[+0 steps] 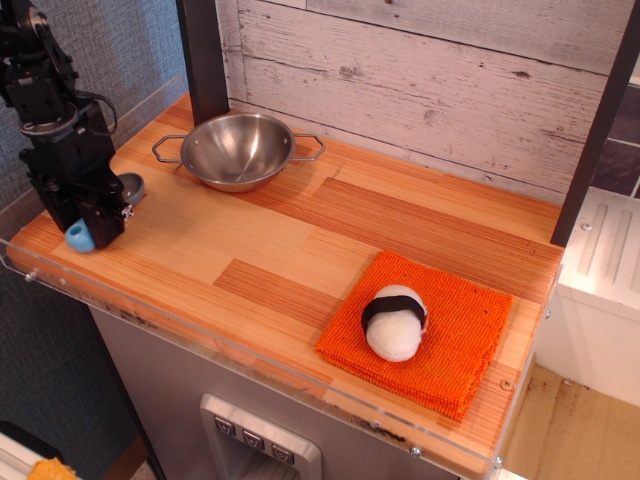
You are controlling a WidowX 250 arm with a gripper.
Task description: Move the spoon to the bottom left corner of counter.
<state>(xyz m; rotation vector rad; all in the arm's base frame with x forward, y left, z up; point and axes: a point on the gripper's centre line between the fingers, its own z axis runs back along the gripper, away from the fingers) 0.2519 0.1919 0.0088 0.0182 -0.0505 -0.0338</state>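
At far left, the black robot gripper (95,222) is hanging low over the front-left corner of the light wooden plank counter (270,250), its fingers pinching the small toy spoon (100,215) across the middle. The spoon's light-blue plastic handle is sticking out toward the front edge below the fingers, while its round grey bowl is showing just right of the gripper body; whether the spoon is touching the wood cannot be told. A clear acrylic rim (200,335) is running along the counter's front edge. Right of the gripper, near the back wall, a round steel bowl with wire handles (238,150) is sitting upright on the planks, well apart from the spoon. Farther right, toward the front-right corner, a square orange woven cloth (425,330) is lying flat, and a white rice-ball toy wrapped with a black band (394,322) is resting on its left half.
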